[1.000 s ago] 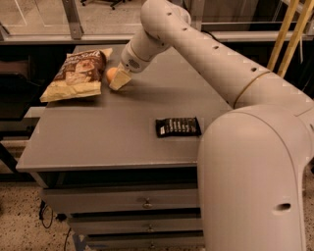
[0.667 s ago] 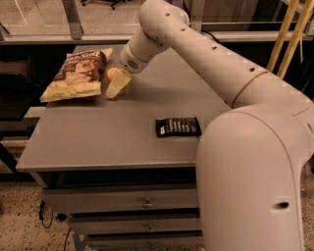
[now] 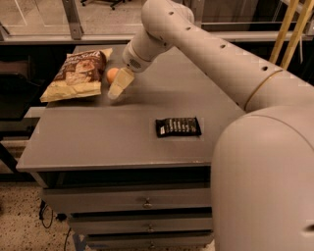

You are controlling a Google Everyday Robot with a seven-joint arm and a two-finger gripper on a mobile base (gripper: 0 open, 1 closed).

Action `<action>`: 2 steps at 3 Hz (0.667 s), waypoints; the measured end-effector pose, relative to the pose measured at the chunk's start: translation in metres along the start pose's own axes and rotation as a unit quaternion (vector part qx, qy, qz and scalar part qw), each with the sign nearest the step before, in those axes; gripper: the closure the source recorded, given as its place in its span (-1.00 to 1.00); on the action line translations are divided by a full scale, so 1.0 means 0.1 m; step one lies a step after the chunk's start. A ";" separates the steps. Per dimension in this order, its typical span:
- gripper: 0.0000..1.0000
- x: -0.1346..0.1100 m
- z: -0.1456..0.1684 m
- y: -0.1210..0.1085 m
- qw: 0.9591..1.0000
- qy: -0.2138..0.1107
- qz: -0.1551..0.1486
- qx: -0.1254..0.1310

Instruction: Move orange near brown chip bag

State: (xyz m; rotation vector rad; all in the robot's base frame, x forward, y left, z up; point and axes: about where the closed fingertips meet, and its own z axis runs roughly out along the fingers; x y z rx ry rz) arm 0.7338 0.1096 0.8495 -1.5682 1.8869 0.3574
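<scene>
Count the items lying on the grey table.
3: the brown chip bag at the far left, the orange just right of it, and a black packet nearer the front. The gripper sits beside the orange; the arm may hide more.

Lab-like workspace: grey drawer cabinet (image 3: pixel 98 142), glass partition (image 3: pixel 39 14), speckled floor (image 3: pixel 19 220); pincer (image 3: pixel 117 89) over cabinet top, beside orange (image 3: pixel 112 74).

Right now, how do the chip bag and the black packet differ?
The chip bag is large, puffy and brown; the black packet is small and flat. The bag lies far left beside the orange and gripper; the packet lies alone nearer the front. Both rest on the table.
</scene>
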 end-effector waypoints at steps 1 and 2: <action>-1.00 0.05 -0.47 0.08 0.998 -0.009 0.019 0.062; -1.00 0.21 -0.43 0.26 0.998 0.002 0.025 0.064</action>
